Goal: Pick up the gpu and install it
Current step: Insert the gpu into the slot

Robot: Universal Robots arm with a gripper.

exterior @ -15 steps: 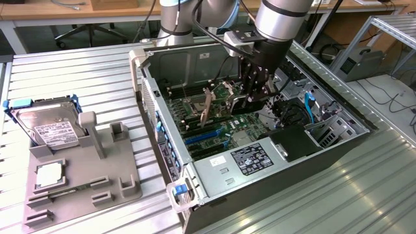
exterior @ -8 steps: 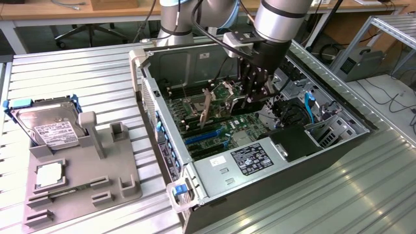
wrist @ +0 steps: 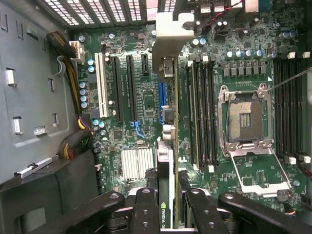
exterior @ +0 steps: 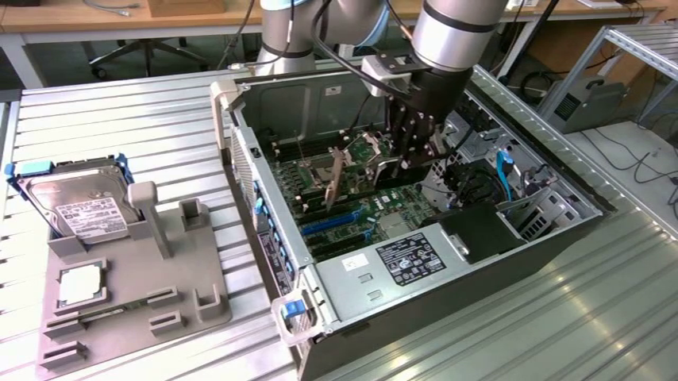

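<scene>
My gripper [exterior: 408, 163] reaches down into the open computer case [exterior: 238, 151]. It is shut on the gpu [exterior: 337, 178], a thin dark card held on edge above the motherboard [exterior: 360, 210]. In the wrist view the gpu [wrist: 167, 146] runs edge-on between the two black fingers [wrist: 146, 209], and the gripper [wrist: 168, 197] clamps its near end. Its silvery metal bracket [wrist: 170, 29] points at the vented rear wall. The card lies along the blue expansion slot [wrist: 162, 97]. I cannot tell whether its edge sits in the slot.
The empty CPU socket [wrist: 243, 117] and memory slots [wrist: 202, 112] lie beside the card, a small heatsink [wrist: 137, 163] on its other side. On the exterior view's left, a grey fixture [exterior: 159, 278] holds a hard drive [exterior: 79, 202] and a small silver chip [exterior: 79, 284]. Blue cables [exterior: 503, 178] hang inside the case.
</scene>
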